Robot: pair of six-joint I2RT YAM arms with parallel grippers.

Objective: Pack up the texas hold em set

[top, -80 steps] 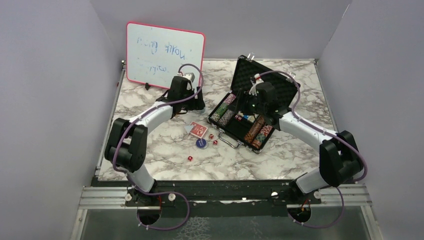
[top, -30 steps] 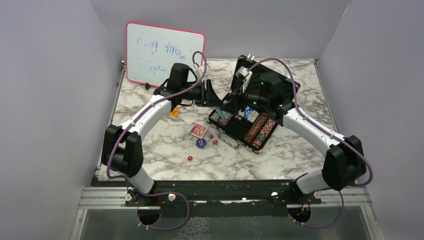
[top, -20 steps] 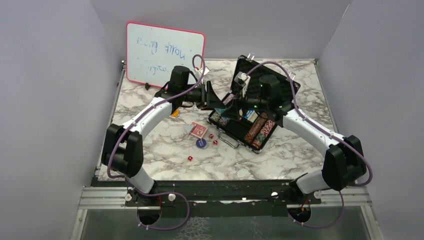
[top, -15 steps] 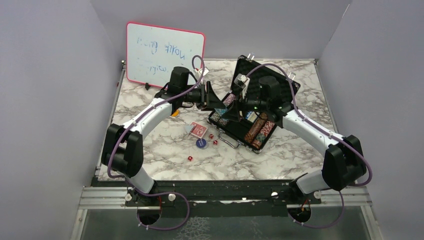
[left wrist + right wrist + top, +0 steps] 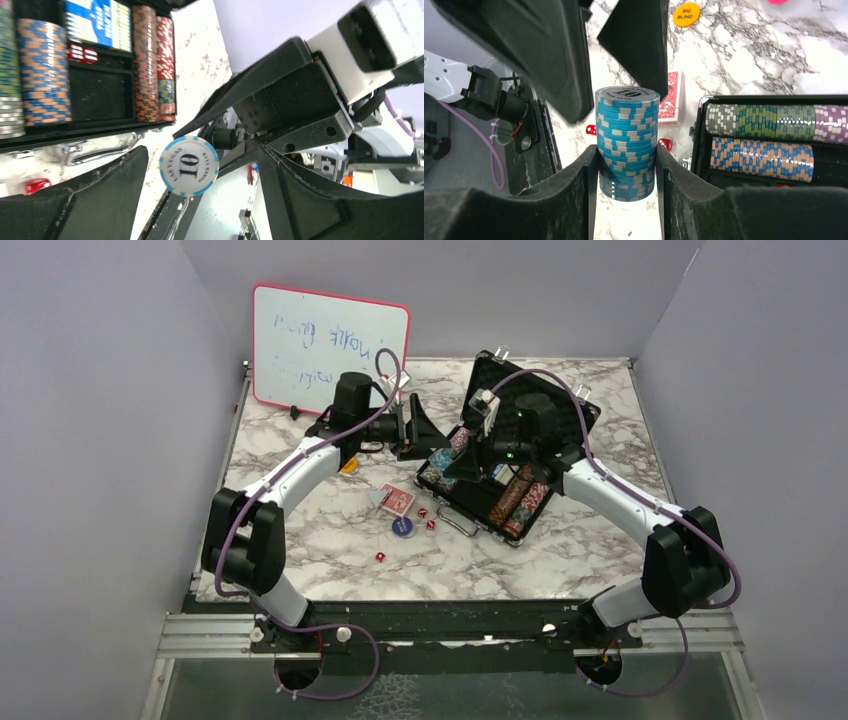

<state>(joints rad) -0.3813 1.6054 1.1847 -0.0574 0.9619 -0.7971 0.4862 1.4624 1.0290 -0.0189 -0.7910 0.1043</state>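
At lower centre the right gripper (image 5: 627,167) clamps an upright blue chip stack (image 5: 627,135). The left gripper (image 5: 620,95) flanks its top, seemingly without touching. The case (image 5: 774,98) fills the right edge; red cards (image 5: 673,97) lie behind, and an orange button (image 5: 686,14) sits at the top.

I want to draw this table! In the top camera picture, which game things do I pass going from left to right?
Orange button → red cards → black case. The blue button and the dice sit too close to the cards to place in order.
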